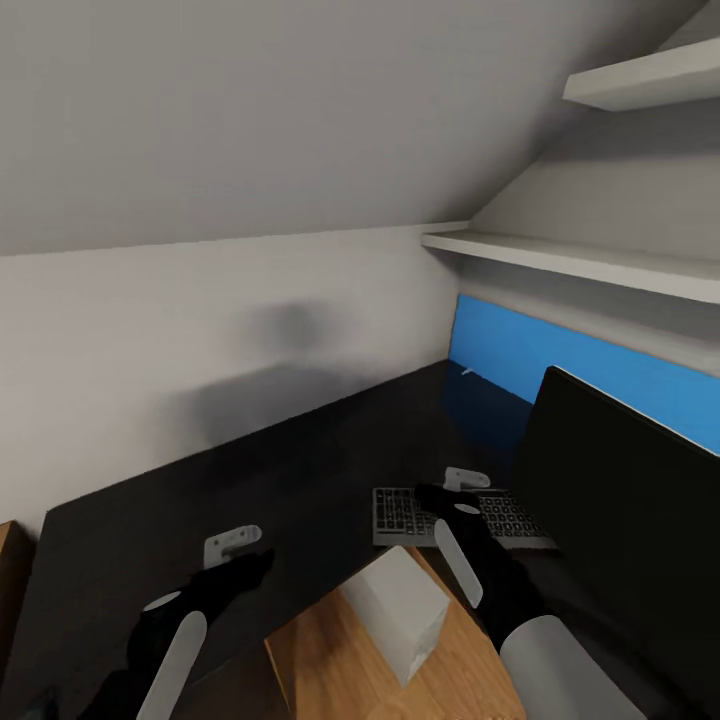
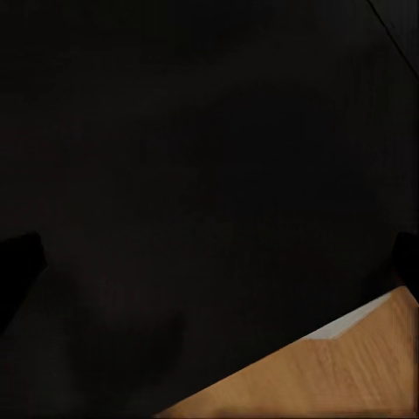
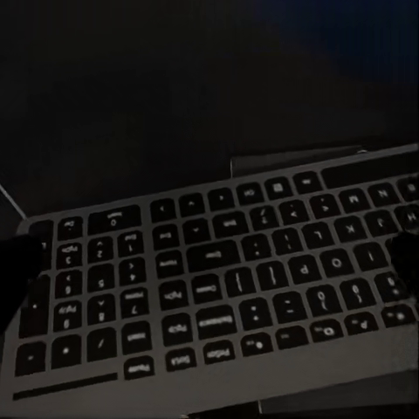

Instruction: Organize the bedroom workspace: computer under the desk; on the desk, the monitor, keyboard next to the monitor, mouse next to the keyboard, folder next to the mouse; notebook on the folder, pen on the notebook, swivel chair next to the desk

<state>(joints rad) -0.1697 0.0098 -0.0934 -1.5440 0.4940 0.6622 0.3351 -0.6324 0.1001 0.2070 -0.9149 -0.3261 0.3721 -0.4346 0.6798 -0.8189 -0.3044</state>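
Observation:
The black desk (image 1: 300, 450) runs along the white wall to a blue back panel. On the desk's right side stands the monitor (image 1: 620, 500), a wide black screen. In front of it lies the keyboard (image 1: 400, 515), black with pale lettering (image 3: 227, 279). My right gripper (image 1: 438, 495) hovers open just above the keyboard's keys, its fingertips (image 3: 17, 271) spread wide. My left gripper (image 1: 250, 562) is open over bare desk near the front edge (image 2: 209, 131). The light grey computer (image 1: 400, 610) stands on the wooden floor beside the desk's front edge. A small whitish sliver, perhaps the pen (image 1: 466, 371), lies by the blue panel.
Two white wall shelves (image 1: 600, 260) jut out above the monitor under a sloped ceiling. Wooden floor (image 2: 332, 375) shows below the desk edge. A flat grey slab (image 3: 288, 162) lies just beyond the keyboard; I cannot tell what it is.

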